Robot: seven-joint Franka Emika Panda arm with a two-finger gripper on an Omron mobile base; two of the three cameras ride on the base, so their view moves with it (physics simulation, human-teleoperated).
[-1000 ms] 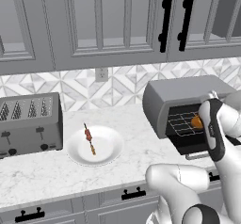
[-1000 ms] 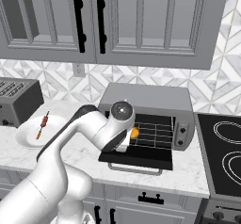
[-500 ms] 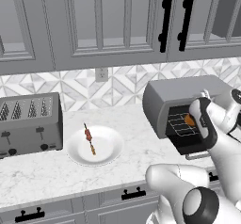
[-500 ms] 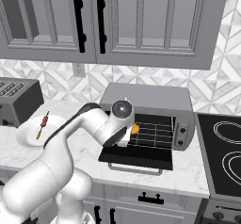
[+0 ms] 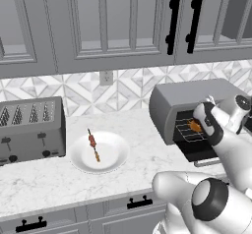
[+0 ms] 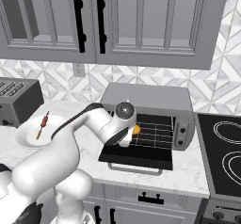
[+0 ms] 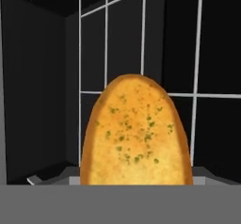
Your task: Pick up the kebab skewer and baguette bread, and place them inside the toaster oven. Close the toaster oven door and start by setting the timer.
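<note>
Marble surface [image 5: 49, 179] under grey cabinets, with the toaster oven [image 5: 192, 98] as the reference point. Its door [image 6: 136, 155] lies fully dropped open.

Change noted: over the last second the arm's wrist has swung round at the oven mouth. The baguette bread [image 6: 136, 129] has hardly moved and stays over the front of the wire rack [image 6: 155, 129], inside the oven cavity. Judgement: the bread placement is at or near completion, and release and withdrawal come next.

End effector [image 6: 128, 136]: positioned at the oven opening, right against the bread. Its fingers are hidden, so I cannot tell whether it is clenched on the bread or has released it.

Condition of the bread: in the hand view the baguette bread [image 7: 136, 133] is a stubby golden-orange oval. The crust is darker at the edge, the face is flecked with green specks, and it is intact.

Outstanding: the kebab skewer [image 5: 93, 144] lies on a white plate [image 5: 115, 154] well to the left of the oven, untouched. The door is not yet closed.
</note>
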